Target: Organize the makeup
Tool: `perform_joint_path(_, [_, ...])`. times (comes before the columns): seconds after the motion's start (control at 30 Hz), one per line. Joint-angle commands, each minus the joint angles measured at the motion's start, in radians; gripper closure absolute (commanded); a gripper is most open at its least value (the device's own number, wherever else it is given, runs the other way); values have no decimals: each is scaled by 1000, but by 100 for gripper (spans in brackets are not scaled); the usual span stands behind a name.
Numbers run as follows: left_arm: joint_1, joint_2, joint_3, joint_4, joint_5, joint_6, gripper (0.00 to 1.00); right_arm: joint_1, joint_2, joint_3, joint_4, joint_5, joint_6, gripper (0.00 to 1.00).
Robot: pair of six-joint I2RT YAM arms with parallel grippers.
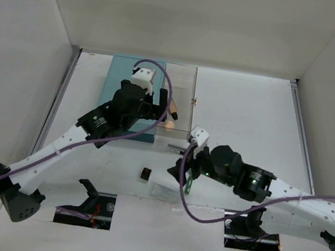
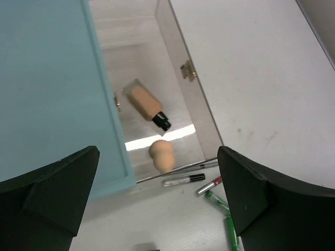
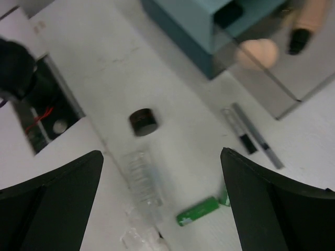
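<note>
The beige egg-shaped sponge (image 2: 162, 155) and the tan black-capped tube (image 2: 146, 103) lie in the clear tray (image 2: 196, 112) next to the teal box (image 2: 47, 89). A grey pencil (image 2: 183, 179), a pink pencil (image 2: 209, 185) and a green stick (image 2: 217, 201) lie on the table in front of the tray. My left gripper (image 2: 157, 209) is open and empty above the tray's near edge. My right gripper (image 3: 162, 209) is open and empty above the green stick (image 3: 197, 210), the clear flat packet (image 3: 141, 178) and the tiny black piece (image 3: 143, 121). From above, the sponge (image 1: 169, 124) sits just past the left gripper (image 1: 160, 110).
The teal box (image 1: 128, 94) stands at the back left with the clear tray (image 1: 183, 87) to its right. White walls enclose the table on three sides. Two cut-outs with wiring (image 1: 86, 208) lie at the near edge by the arm bases.
</note>
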Motion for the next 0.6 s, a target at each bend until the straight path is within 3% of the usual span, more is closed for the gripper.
perform_joint_path(0.0, [44,-72,-91,-70,-75,-23,0,79,138,40,109,-95,-67,0])
perform_joint_path(0.27, [111,-263,-228,-140,-129,-87,0,142,602,252,146,-110,-177,0])
perform_joint_path(0.57, [151,-292,-265,-160,-118,-96,0,133,839,367,143,-118,-280,0])
